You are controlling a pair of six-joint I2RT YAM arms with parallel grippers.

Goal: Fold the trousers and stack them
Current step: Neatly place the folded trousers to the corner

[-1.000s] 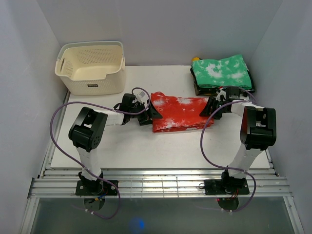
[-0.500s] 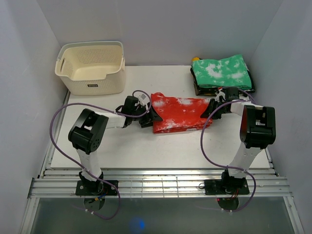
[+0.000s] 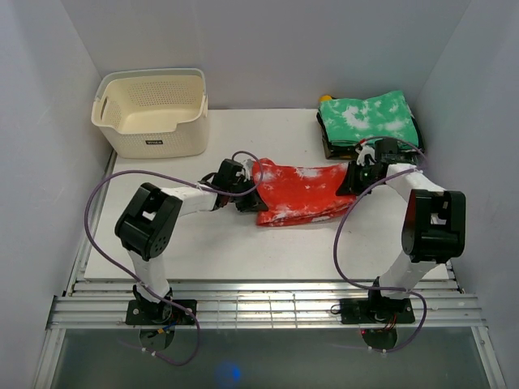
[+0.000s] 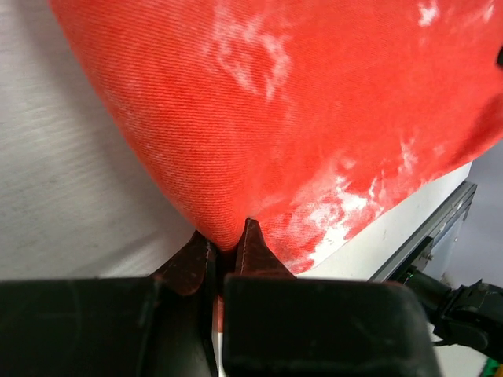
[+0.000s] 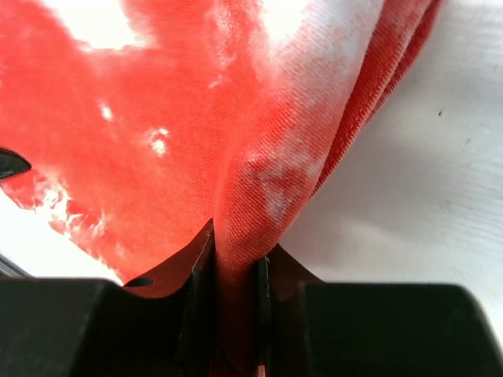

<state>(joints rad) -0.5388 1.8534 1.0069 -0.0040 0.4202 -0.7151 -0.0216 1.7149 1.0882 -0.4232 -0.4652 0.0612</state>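
The trousers (image 3: 298,194), red-orange with white blotches, lie folded in a thick bundle at mid-table. My left gripper (image 3: 250,193) is shut on the bundle's left end. In the left wrist view the cloth (image 4: 299,118) narrows into the closed jaws of the left gripper (image 4: 228,247). My right gripper (image 3: 350,180) is shut on the right end. The right wrist view shows a thick fold of the trousers (image 5: 236,157) pinched in the right gripper (image 5: 233,271). Both ends look slightly raised, and the middle sags onto the table.
A cream basket (image 3: 152,113) stands at the back left. A folded green cloth with white blotches (image 3: 369,119) rests on a dark stack at the back right, just behind my right gripper. Purple cables loop from both arms.
Both grippers have closed on the ends of the trousers. Both have shifted only slightly across the table, and the bundle's ends have risen so its outline now curves.
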